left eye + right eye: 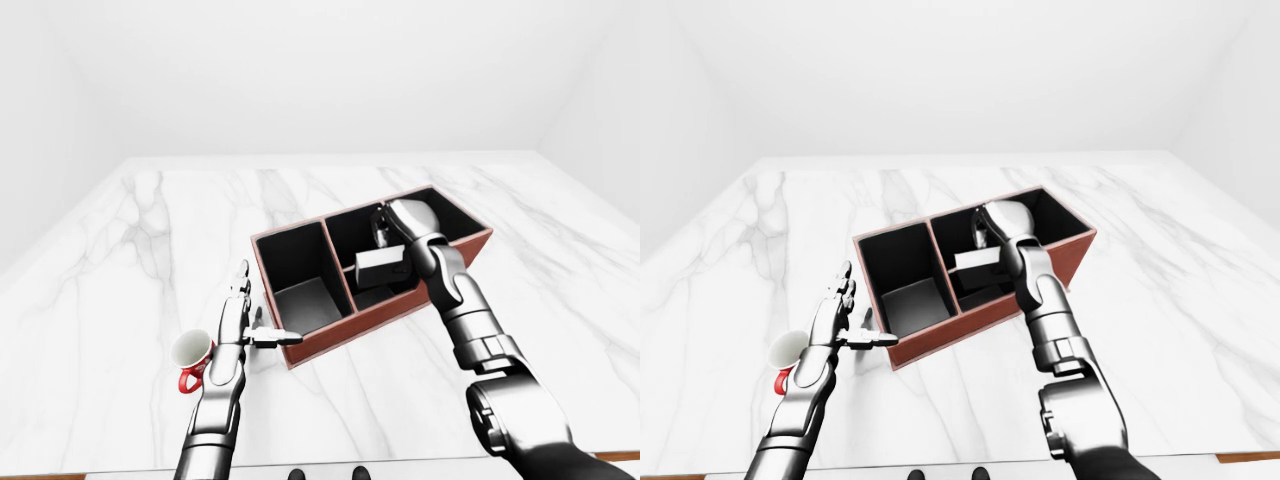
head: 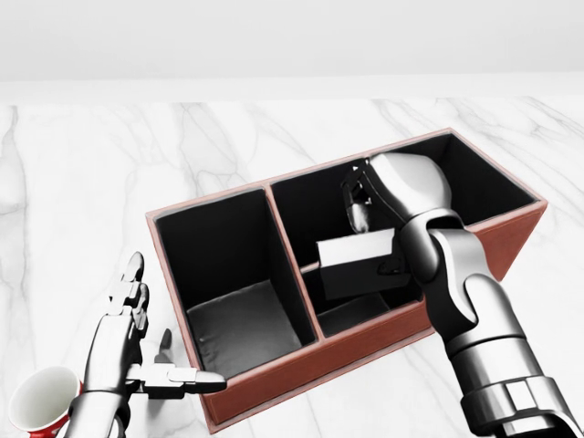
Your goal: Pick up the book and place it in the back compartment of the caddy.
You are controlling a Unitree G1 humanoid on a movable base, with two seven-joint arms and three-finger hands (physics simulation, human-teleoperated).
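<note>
The brown caddy [image 2: 212, 203] with black lining lies slanted across the marble table and has more than two compartments. My right hand [image 2: 374, 235] reaches down into the middle part of the caddy in the head view. It is shut on the grey book [image 2: 354, 263], which is tilted on edge, low inside that part, next to the divider. The arm hides the book's right end. The left-hand compartment [image 2: 239, 324] holds nothing. My left hand [image 2: 146, 342] stands open at the caddy's lower left corner, its thumb pointing at the wall, touching nothing.
A red mug [image 2: 36, 403] with a white inside sits at the bottom left of the head view, beside my left forearm. White marble tabletop [image 1: 140, 240] stretches all round the caddy, with its edges seen in the eye views.
</note>
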